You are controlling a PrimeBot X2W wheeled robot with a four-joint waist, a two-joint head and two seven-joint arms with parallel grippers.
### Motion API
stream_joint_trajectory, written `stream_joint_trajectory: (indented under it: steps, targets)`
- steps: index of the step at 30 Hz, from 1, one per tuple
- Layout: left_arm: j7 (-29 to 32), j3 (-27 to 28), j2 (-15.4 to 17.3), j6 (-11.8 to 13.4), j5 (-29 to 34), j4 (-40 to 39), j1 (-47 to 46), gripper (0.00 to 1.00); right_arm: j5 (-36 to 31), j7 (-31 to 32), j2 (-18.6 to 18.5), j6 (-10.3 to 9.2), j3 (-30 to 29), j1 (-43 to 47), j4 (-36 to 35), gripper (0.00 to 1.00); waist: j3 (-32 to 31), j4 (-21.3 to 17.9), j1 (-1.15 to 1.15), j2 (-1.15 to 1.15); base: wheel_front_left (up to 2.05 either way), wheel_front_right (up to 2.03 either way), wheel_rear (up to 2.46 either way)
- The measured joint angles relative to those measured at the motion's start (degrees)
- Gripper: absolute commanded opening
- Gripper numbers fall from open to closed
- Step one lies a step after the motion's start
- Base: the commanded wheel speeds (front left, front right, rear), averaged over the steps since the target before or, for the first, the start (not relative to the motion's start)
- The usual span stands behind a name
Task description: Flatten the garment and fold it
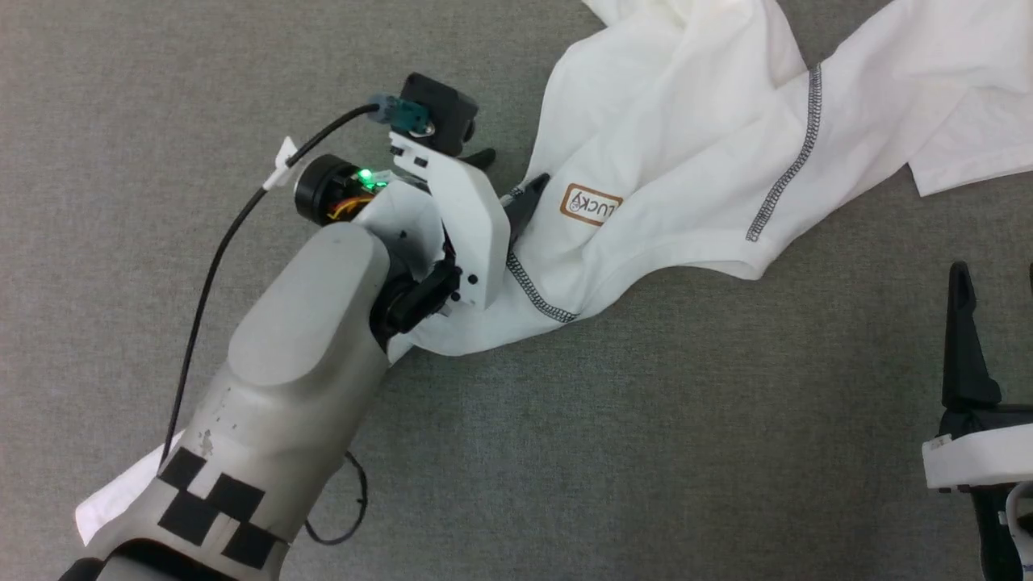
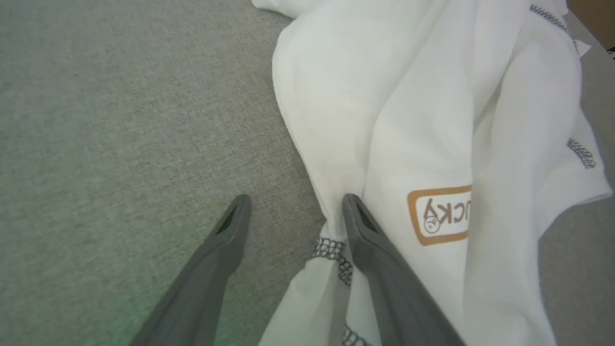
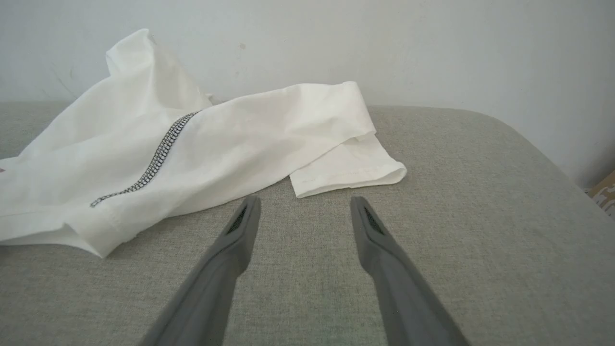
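Fingers of my left gripper stand wide apart, straddling the crumpled shirt's stitched edge, one touching cloth beside its logo. My right gripper, also spread, holds nothing, near a sleeve by the grey cushion's far edge.

I see a grey woven surface, fine and even in weave. In the right wrist view its far corner curves round, with a plain pale wall standing right behind it. Past that corner a tan, mottled object pokes in; I cannot tell what it is.
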Motion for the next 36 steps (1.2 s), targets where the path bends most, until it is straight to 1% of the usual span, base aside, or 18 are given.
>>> stream_joint_trajectory:
  steps: [8, 9, 10, 11, 14, 17, 20, 22, 26, 29, 32, 34, 36]
  targets:
    - [5.9, -2.92, -0.14, 0.0, -2.65, 0.22, -1.38, 1.0, 0.01, 0.0, 0.0, 0.0, 0.37, -0.01, 0.91, 1.0, -0.3, -0.48, -0.01, 0.0, 0.0, 0.0, 0.0]
    - [6.46, -3.38, 0.02, 0.0, -2.58, 0.22, -1.6, 0.78, 0.01, -0.01, 0.0, 0.0, 0.49, -0.01, 1.03, 1.0, -0.31, -0.58, -0.01, 0.0, 0.0, 0.0, 0.0]
    - [6.91, -3.86, 0.31, 0.0, -2.3, 0.24, -1.92, 0.16, 0.02, -0.02, 0.0, 0.0, 0.57, -0.03, 1.19, 1.0, -0.32, -0.69, -0.01, 0.0, 0.0, 0.0, 0.0]
    - [7.31, -4.13, 0.55, 0.0, -2.02, 0.32, -2.13, 0.0, 0.02, -0.05, 0.0, 0.0, 0.64, -0.04, 1.34, 1.0, -0.3, -0.82, -0.01, 0.0, 0.0, 0.0, 0.0]
    - [7.37, -4.39, 0.88, 0.11, -1.7, 0.59, -2.26, 0.0, 0.09, -0.19, 0.0, 0.0, 0.68, -0.13, 1.76, 1.0, -0.25, -1.15, -0.01, 0.0, 0.0, 0.0, 0.0]
    - [5.41, -4.15, 0.8, 0.67, -1.7, 0.7, -1.99, 0.0, 0.1, -0.52, 0.0, 0.0, 0.57, -0.39, 2.15, 1.0, -0.43, -1.26, -0.01, 0.0, 0.0, 0.0, 0.0]
    - [3.14, -2.7, 0.84, 1.21, -2.4, 0.6, -1.62, 0.0, 0.1, -0.57, 0.0, 0.0, 0.38, -0.41, 2.45, 1.0, -0.89, -1.16, 0.0, 0.0, 0.0, 0.0, 0.0]
    - [1.69, -0.64, 1.77, 1.71, -3.22, -0.19, -1.75, 0.0, 0.16, -0.57, 0.0, 0.0, 0.12, -0.4, 2.54, 1.0, -1.25, -1.04, 0.0, 0.0, 0.0, 0.0, 0.0]
    - [0.74, 4.89, 5.99, 2.4, -6.24, -2.9, -2.86, 0.0, 0.16, -0.52, 0.0, 0.0, -0.3, -0.36, 2.3, 1.0, -1.61, -0.78, -0.01, 0.0, 0.0, 0.0, 0.0]
    - [0.59, 8.66, 10.55, 3.14, -7.28, -4.61, -4.32, 0.0, 0.16, -0.48, 0.0, 0.0, -0.33, -0.36, 1.81, 1.0, -1.08, -0.83, -0.01, 0.0, 0.0, 0.0, 0.0]
    - [-0.63, 11.61, 15.04, 3.64, -7.39, -4.49, -4.99, 0.0, 0.16, -0.43, 0.0, 0.0, -0.38, -0.4, 1.51, 1.0, -0.04, -1.08, 0.0, 0.0, 0.0, 0.0, 0.0]
    - [-1.85, 12.55, 16.85, 4.0, -7.24, -3.68, -4.98, 0.0, 0.16, -0.42, 0.0, 0.0, -0.43, -0.43, 1.43, 1.0, 0.76, -1.25, 0.0, 0.0, 0.0, 0.0, 0.0]
    - [-3.03, 13.06, 17.36, 4.2, -7.24, -2.5, -4.92, 0.0, 0.16, -0.42, 0.01, 0.0, -0.48, -0.54, 1.44, 1.0, 1.55, -1.43, 0.0, 0.0, 0.0, 0.0, 0.0]
